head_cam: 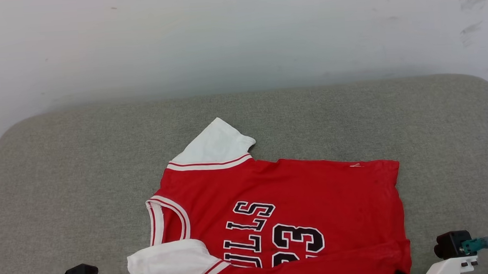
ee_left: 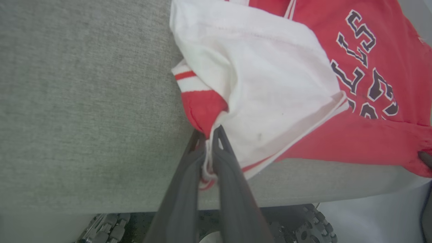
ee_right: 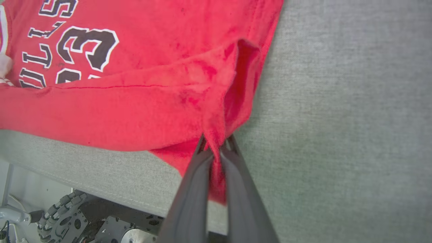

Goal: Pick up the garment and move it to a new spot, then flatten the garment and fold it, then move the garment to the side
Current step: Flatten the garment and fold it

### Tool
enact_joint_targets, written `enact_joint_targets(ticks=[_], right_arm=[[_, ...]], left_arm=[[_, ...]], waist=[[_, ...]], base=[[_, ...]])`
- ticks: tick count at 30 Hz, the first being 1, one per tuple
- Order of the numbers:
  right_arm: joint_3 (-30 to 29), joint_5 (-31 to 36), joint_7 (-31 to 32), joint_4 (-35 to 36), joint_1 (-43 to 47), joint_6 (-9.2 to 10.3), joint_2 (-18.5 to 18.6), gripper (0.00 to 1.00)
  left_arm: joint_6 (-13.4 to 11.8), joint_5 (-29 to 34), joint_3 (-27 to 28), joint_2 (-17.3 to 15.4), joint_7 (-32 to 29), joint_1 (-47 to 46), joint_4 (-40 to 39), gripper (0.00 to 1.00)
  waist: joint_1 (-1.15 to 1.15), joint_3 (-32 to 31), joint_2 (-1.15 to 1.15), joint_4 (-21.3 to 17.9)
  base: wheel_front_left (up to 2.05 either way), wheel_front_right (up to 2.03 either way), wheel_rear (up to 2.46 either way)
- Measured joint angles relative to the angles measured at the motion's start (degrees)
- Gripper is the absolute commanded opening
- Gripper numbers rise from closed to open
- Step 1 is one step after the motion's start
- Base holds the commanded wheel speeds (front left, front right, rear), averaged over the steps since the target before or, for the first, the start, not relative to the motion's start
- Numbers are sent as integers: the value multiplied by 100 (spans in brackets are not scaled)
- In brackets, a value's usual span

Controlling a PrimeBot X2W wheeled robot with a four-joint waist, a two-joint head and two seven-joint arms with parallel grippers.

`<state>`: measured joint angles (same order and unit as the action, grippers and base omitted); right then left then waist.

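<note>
Currently, the folding step is judged to be in hand. At the near edge of the bench [head_cam: 62, 184], the left pincer [ee_left: 209, 133] is pressed together on a bunched corner of the garment [head_cam: 297, 192], at the point where the white near sleeve [ee_left: 270, 74] meets the striped trim. Further along the same near edge, the right pincer [ee_right: 216, 141] is pinched shut on the red hem corner, and fabric is gathered into a ridge between its fingers.

Just beyond the near edge, a red strip [ee_right: 101, 108] of the garment is turned over onto the body, so that the lowest part of the chest lettering [head_cam: 253, 232] is covered. The near sleeve is likewise laid over the body beside the collar opening. Further from the near edge, the remaining red panel lies flat and mostly smooth on the bench. The far sleeve [head_cam: 215, 144] is spread out toward the far edge. Bare grey bench surface follows, and a pale wall [head_cam: 238, 37] stands behind it.

The garment is therefore placed near the middle of the bench, closer to the near edge than to the far one.

For the next move, both held corners are to be let go at the near edge. The two pincers should be opened and kept close to that edge.
</note>
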<state>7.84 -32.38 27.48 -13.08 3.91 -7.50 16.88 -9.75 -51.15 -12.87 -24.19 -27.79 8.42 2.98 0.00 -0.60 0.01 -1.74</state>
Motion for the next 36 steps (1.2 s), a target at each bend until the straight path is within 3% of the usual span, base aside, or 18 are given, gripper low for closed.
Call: enact_joint_targets(ticks=[1, 2, 3, 4, 9, 18, 27, 36], right_arm=[[5, 27, -67, -32, -1, 0, -22, 43], [4, 43, -160, -63, -1, 0, -48, 100], [5, 48, -244, -90, -1, 0, -74, 100], [22, 69, -326, -111, -1, 0, -86, 100], [-113, 263, -1318, 23, -3, 0, -170, 100], [-491, 1037, -2740, 503, -25, 0, -370, 100], [-731, 1384, -2848, 1326, -47, 0, -622, 100], [-913, 1412, -2848, 1863, -583, 0, -682, 100]], left_arm=[[18, 9, -8, 37, 57, -63, 76, 0], [49, 1, -20, 77, 74, -123, 148, 13], [77, 2, -62, 105, 74, -169, 229, 74], [113, 7, -88, 130, 86, -187, 291, 100], [202, 219, -102, 140, 491, -264, 414, 100], [254, 984, 26, 77, 1895, -572, 255, 100], [364, 1648, -90, 320, 3247, -1128, 238, 100], [432, 1872, -170, 443, 3481, -2351, 611, 100]], waist=[[0, 18, 0, -1], [0, 32, 0, -2], [0, 43, 0, -5], [0, 53, 0, -10], [0, 74, 0, -43], [0, 30, 0, -100], [1, 191, 0, -218], [1, 913, 0, -401]], base=[[0, 0, 0], [0, 0, 0], [0, 0, 0], [0, 0, 0], [0, 0, 0], [0, 0, 0], [0, 0, 0], [0, 0, 0]])
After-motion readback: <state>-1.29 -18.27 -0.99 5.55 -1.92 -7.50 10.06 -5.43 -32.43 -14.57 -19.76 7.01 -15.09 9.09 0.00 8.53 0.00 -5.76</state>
